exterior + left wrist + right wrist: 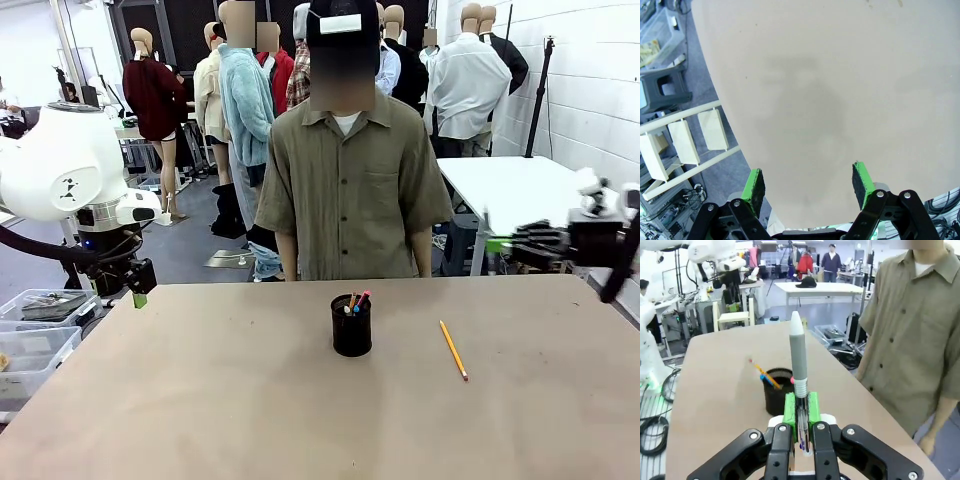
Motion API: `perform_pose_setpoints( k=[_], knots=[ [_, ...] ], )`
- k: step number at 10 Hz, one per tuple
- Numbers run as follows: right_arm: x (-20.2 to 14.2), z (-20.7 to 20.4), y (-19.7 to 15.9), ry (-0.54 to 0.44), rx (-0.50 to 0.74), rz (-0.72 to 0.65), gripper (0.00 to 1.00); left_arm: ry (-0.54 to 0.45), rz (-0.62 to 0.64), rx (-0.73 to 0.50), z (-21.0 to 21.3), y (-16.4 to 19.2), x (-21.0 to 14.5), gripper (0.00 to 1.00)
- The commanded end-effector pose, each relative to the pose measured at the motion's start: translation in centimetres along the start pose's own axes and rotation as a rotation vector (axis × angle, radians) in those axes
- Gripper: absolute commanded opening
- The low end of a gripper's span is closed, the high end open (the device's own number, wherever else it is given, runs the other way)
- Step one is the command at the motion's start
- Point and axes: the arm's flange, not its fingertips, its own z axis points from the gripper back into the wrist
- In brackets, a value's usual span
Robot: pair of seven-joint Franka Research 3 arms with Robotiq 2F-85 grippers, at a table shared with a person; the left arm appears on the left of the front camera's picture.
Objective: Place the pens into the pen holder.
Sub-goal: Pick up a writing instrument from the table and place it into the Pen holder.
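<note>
Jaws of your right gripper (800, 407) are clamped on the silvery-grey pen (799, 352), its long axis pointing up the frame. The black metal-mesh cylindrical pen holder (772, 395) stands on the tabletop (715, 390) just beyond, slightly left. Your left gripper (807, 182) has its jaws apart.

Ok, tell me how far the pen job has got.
Done: several pens stand in the black cup. In hand: the right hand is shut on a grey pen, not yet at the cup. Left: the orange pencil lying on the table; the left hand is open and empty.
</note>
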Motion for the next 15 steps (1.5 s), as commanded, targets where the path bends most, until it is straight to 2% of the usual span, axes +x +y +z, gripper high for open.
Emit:
perform_pose_setpoints(
  k=[1, 3, 6, 12, 13, 15],
  knots=[
    [1.2, -5.7, 0.3, -0.009, -0.033, -0.013, 0.00, -0.013, -0.011, 0.016, 0.0, 0.2, 0.0, 0.92],
    [2.7, -11.8, 0.2, -0.053, 0.074, -0.008, 0.00, -0.013, -0.011, 0.016, 0.0, 0.2, 0.0, 0.92],
    [1.9, -18.4, -0.8, 0.029, 0.080, -0.036, 0.00, -0.013, -0.011, 0.016, 0.0, 0.2, 0.0, 0.92],
    [-1.5, -22.0, -1.6, 0.055, 0.098, -0.147, 0.00, -0.013, -0.011, 0.016, 0.0, 0.2, 0.0, 0.92],
    [-1.5, -20.7, -1.0, 0.041, 0.117, -0.077, 0.00, -0.013, -0.011, 0.016, 0.0, 0.2, 0.0, 0.92],
    [-1.8, -21.0, -1.1, 0.044, 0.119, -0.100, 0.00, -0.013, -0.011, 0.016, 0.0, 0.2, 0.0, 0.92]
  ],
)
